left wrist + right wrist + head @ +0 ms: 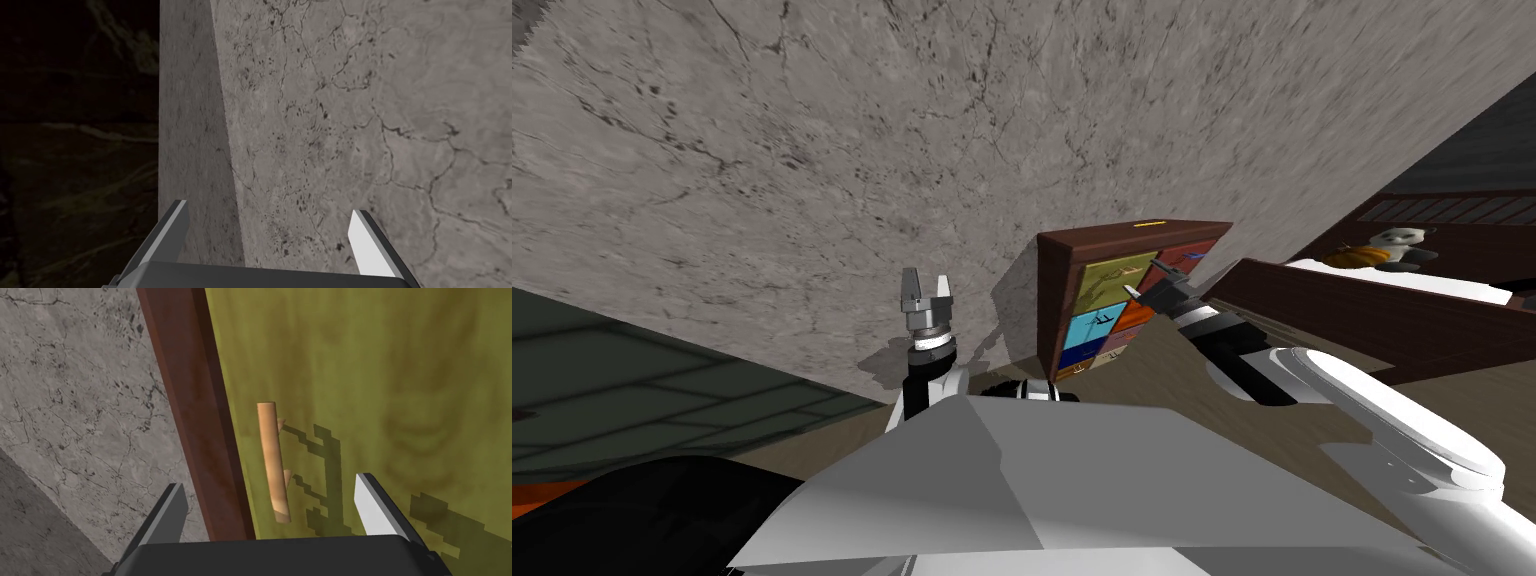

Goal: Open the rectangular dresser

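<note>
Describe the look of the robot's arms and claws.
The right arm is a smooth white rounded shell, with black and grey ringed joints toward the wrist. The left arm shows white and black segments. The left claw and right claw each have two thin light grey blades on a dark box.

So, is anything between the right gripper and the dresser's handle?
Nothing visible. The right gripper is open and aimed straight at the handle on the green drawer, which shows between its fingers with nothing in front.

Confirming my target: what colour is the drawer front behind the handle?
Olive green drawer front, wood-grained; clearest in right wrist view.
</note>
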You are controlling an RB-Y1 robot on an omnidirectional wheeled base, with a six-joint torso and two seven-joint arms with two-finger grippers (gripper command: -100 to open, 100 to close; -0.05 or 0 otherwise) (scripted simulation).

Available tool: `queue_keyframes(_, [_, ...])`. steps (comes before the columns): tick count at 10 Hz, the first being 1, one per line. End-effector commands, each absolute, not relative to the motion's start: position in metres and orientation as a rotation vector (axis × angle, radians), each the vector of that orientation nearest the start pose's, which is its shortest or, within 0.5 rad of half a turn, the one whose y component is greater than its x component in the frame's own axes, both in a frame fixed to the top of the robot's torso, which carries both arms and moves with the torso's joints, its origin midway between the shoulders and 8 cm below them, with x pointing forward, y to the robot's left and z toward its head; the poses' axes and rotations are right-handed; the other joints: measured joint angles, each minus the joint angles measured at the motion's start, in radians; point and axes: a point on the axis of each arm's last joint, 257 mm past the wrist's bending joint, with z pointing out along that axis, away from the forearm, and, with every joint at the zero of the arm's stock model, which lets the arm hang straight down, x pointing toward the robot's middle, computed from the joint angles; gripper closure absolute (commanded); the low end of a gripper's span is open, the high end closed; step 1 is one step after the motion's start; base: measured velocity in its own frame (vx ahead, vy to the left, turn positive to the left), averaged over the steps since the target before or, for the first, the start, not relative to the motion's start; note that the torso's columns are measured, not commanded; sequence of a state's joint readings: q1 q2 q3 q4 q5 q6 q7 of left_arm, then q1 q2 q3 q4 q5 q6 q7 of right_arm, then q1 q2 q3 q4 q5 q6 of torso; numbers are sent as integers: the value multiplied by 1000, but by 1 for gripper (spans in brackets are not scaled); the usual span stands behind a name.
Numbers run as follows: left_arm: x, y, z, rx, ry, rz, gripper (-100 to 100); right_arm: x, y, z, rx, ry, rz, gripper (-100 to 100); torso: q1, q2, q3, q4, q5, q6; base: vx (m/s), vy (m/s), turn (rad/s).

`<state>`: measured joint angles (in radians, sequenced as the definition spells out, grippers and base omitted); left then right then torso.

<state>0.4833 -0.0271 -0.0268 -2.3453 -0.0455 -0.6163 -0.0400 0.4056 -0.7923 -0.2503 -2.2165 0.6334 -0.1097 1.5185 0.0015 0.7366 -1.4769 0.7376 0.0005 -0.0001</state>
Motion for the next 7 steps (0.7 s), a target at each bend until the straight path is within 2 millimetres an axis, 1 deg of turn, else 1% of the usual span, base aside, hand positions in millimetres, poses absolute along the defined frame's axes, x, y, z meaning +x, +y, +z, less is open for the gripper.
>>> queue_keyframes(1, [310, 259, 77, -480, 486, -1306, 0, 426, -332, 7, -1089, 889, -1010, -100, 4, 2, 2, 1, 1, 0, 63, 14, 10])
queue_keyframes(2, [310, 259, 77, -480, 485, -1306, 0, 425, -330, 4, -1094, 886, -1012, -100, 6, 1, 1, 1, 2, 0, 36, 10, 5])
queue_keyframes(3, [310, 259, 77, -480, 485, -1306, 0, 425, -331, 5, -1092, 888, -1011, 100, 2, 3, 2, 1, 1, 0, 5, 1, 1])
queue_keyframes(5, [310, 259, 77, -480, 485, -1306, 0, 423, -326, 7, -1094, 879, -998, 100, -5, 11, 6, 5, 0, 2, -153, -51, -59])
queue_keyframes(7, [310, 259, 77, -480, 485, -1306, 0, 420, -322, 9, -1096, 871, -988, 100, -5, 12, 7, 8, 1, 4, -157, -63, -54])
